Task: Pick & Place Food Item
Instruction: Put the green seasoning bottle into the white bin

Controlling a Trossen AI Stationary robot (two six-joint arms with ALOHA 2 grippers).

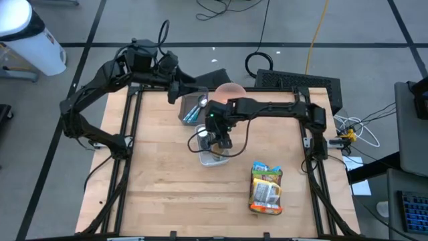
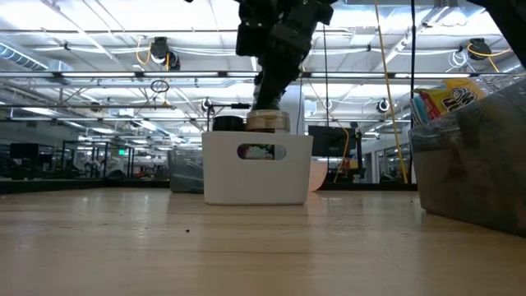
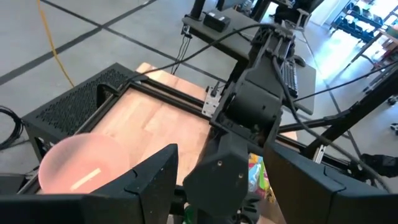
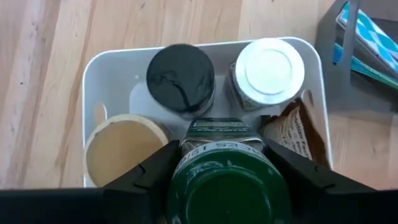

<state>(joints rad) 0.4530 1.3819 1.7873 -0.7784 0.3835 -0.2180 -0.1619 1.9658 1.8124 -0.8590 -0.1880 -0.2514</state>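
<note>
Jar (image 4: pixel 227 186) with a green lid, clamped between the two dark fingers of the right gripper (image 4: pixel 227 180), was held directly above the white bin (image 4: pixel 93 74); its label was only partly legible and its lid was cut off at the picture's edge. Inside the bin stood a black-lidded jar (image 4: pixel 180 78), a white-lidded jar (image 4: pixel 268 70), a tan-lidded container (image 4: pixel 121 149) and a brown packet (image 4: pixel 297 134), the last partly hidden by the held jar. In the overhead view the right gripper (image 1: pixel 217 137) covered most of the bin (image 1: pixel 215 159). In the low view the bin (image 2: pixel 257 168) stood mid-table with the jar (image 2: pixel 268 121) at its rim. The left gripper (image 1: pixel 179 90) waited at the far side, jaws apart and empty. A snack bag (image 1: pixel 266 189) lay near right. A pink bowl (image 3: pixel 81 165) was half hidden.
</note>
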